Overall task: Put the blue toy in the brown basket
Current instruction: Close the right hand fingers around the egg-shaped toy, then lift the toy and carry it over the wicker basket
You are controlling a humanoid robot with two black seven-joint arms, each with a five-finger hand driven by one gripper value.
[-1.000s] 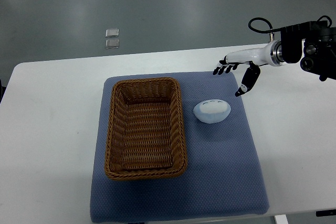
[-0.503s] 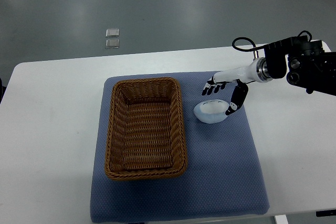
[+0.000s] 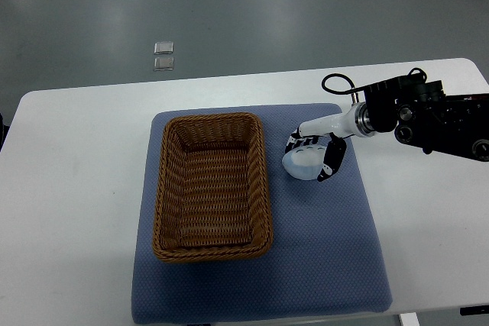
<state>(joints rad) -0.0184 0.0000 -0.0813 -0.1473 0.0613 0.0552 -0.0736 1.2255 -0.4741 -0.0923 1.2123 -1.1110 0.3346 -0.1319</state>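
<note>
Blue toy (image 3: 306,164) sits between your right robot hand's open fingers, not yet gripped, on the blue mat (image 3: 336,265) just beside the brown basket (image 3: 210,186). Gripping, lifting and placing remain, by my judgement.

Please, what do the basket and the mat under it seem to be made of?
The basket looks like woven wicker or rattan: brown strands in visible rows, slightly glossy. The mat looks like soft blue fabric or foam: matte, with a fine dotted texture. Which exactly cannot be told.
</note>
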